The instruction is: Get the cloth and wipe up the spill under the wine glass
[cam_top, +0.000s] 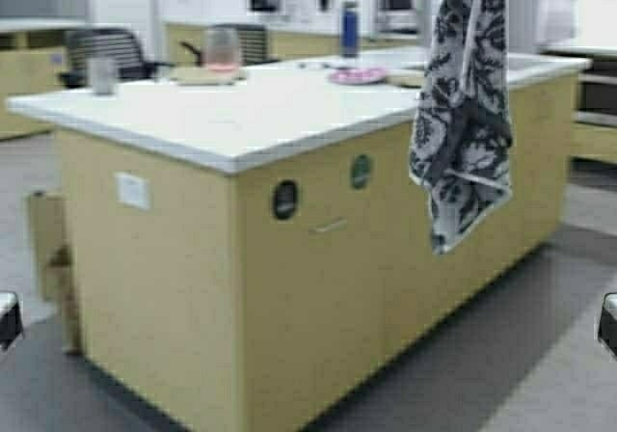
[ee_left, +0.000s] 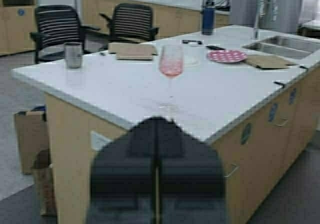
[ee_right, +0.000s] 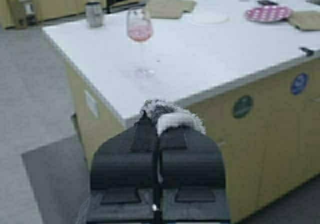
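Observation:
The dark floral cloth (cam_top: pixel 461 114) hangs limp from the top edge of the high view, in front of the island's right part. My right gripper (ee_right: pixel 159 120) is shut on it; a tuft of cloth with a pale hem (ee_right: pixel 173 116) sticks out past the fingertips. The wine glass (cam_top: pixel 222 50) with pinkish liquid stands on the white countertop (cam_top: pixel 280 114) at the far left. It also shows in the left wrist view (ee_left: pixel 171 63) and the right wrist view (ee_right: pixel 139 26), with faint wet marks (ee_right: pixel 142 73) around its foot. My left gripper (ee_left: pixel 156 121) is shut and empty, off the counter's near corner.
A steel mug (cam_top: pixel 102 73), a brown paper sheet (ee_left: pixel 132 50), a pink plate (cam_top: pixel 357 75) and a blue bottle (cam_top: pixel 349 29) stand on the counter. A sink (ee_left: pixel 282 45) is at its far right. Office chairs (ee_left: pixel 57 28) stand behind; paper bags (ee_left: pixel 31 139) sit by the island's left side.

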